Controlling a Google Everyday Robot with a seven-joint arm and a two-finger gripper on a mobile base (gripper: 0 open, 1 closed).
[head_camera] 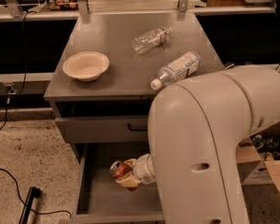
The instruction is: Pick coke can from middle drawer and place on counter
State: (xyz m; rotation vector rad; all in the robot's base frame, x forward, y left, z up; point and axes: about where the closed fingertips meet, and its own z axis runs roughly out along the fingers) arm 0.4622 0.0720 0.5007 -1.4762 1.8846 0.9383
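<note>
The red coke can (118,168) with its silver top is tilted above the floor of the open middle drawer (100,197). My gripper (126,176) is shut on the coke can, reaching out from under my big white arm (210,143), which hides the drawer's right part. The grey counter (116,55) lies above, behind the can.
On the counter stand a cream bowl (86,65), a clear plastic bottle (150,39) lying down and a white-labelled bottle (176,69) lying near the front right edge. A shut drawer front with black handle (136,126) is just above the can. A black cable (18,190) runs on the floor at left.
</note>
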